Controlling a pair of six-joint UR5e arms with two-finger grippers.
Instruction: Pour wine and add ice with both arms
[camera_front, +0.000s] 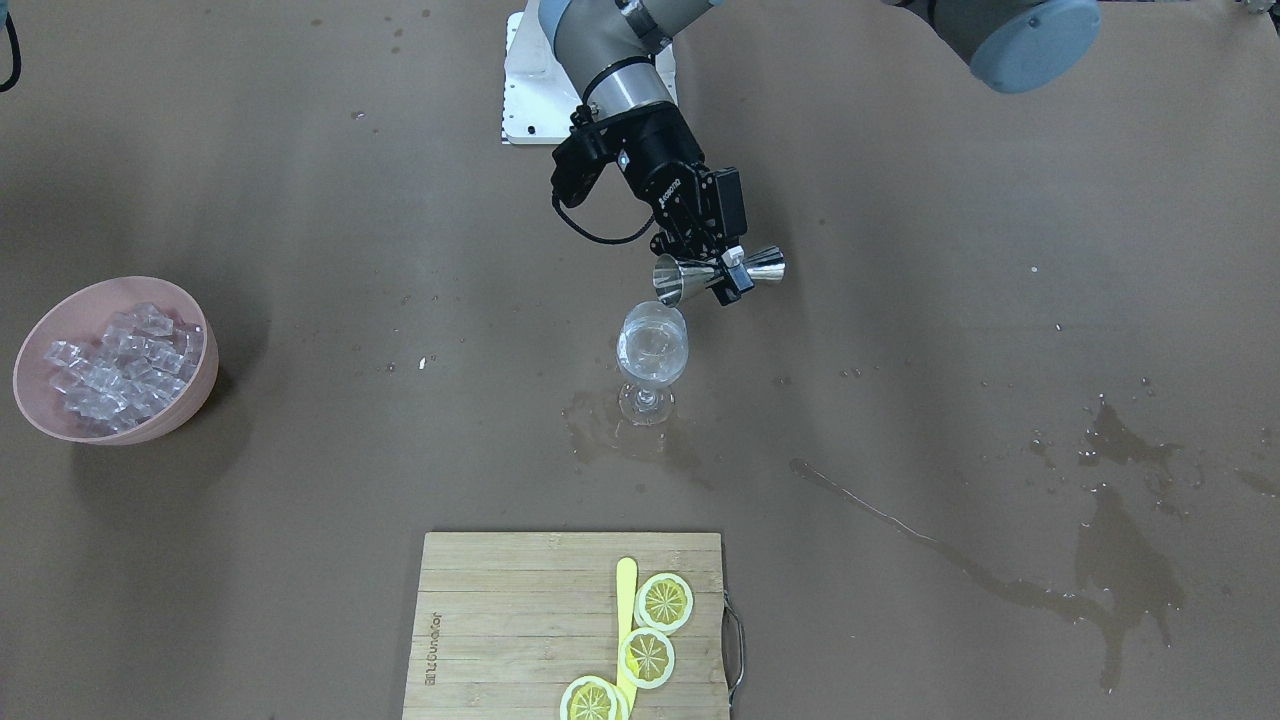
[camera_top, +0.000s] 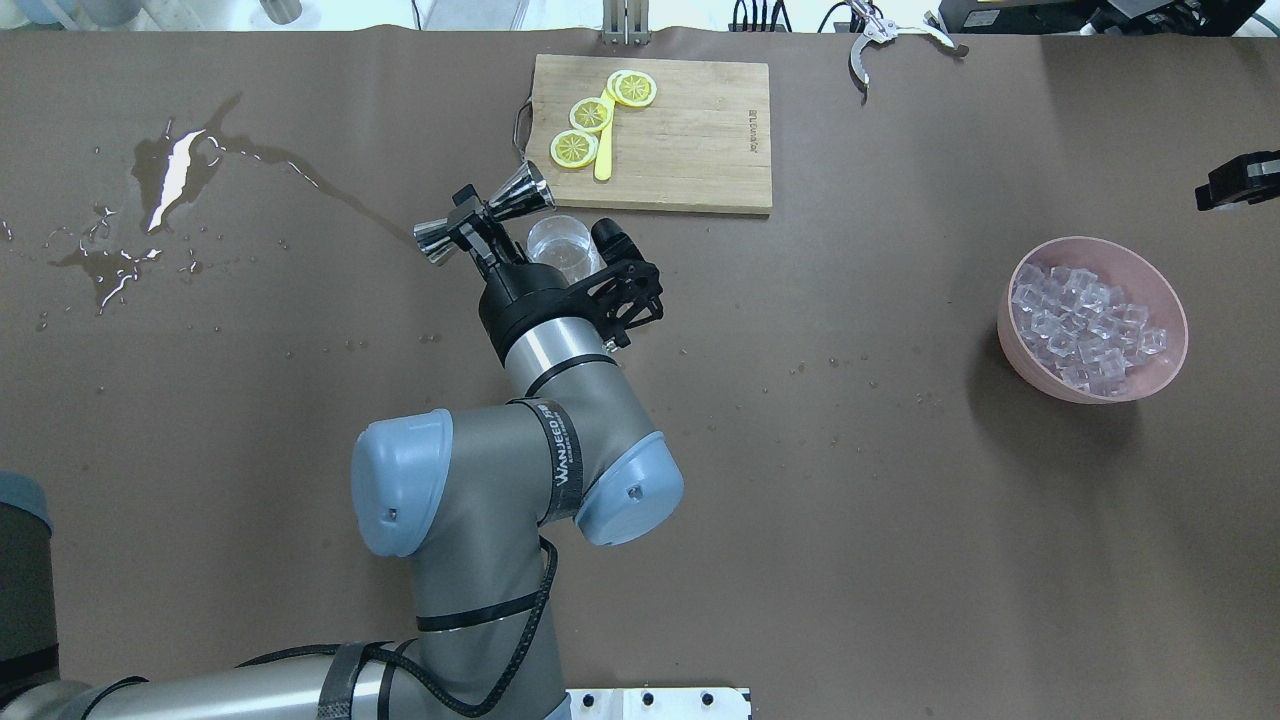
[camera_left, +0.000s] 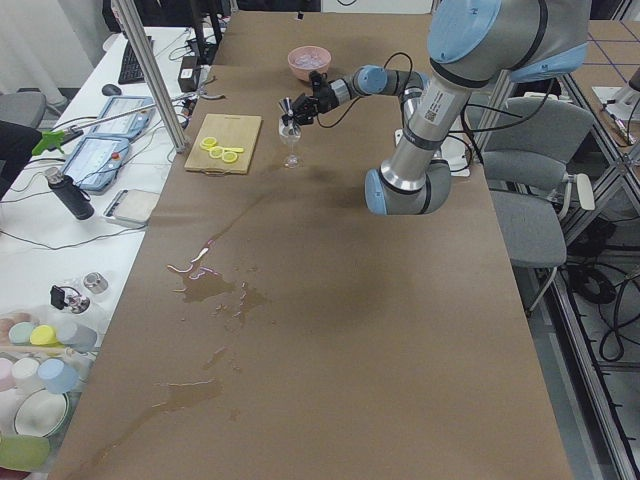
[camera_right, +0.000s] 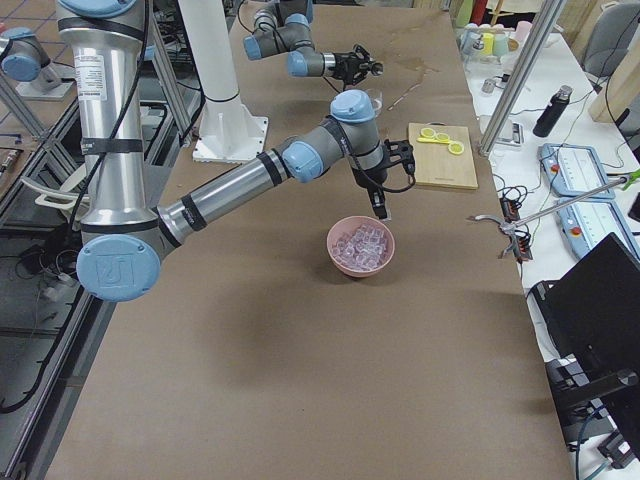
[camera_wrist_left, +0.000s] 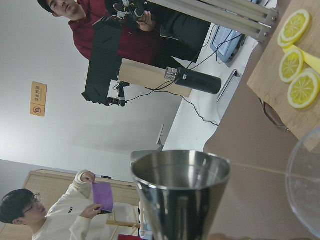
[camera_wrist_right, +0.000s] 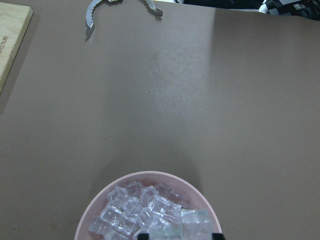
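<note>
1. The wine is a small clear pool in the wine glass, which stands just below the left gripper. This gripper pinches a steel jigger at its narrow waist and holds it on its side, mouth toward the glass rim. In the left wrist view, a thin pale line from the jigger lip to the glass is probably the stream. The mouth is near the rim's edge, so a small error in tilt can send wine onto the table, which is wet around the foot of the glass.
2. The jigger is close above the rim. If it comes lower or moves sideways, it can touch the tall glass and tip it over.
3. The polished waist gives little grip, so the jigger can turn or slip between the fingers.
4. The ice lies in a pink bowl directly under the right gripper, well apart from the left gripper. The right fingers already pinch a cube. The cubes look smooth, so one can slip out on the way to the glass.
5. If the left arm is not withdrawn first, both arms can meet over the glass.
</note>
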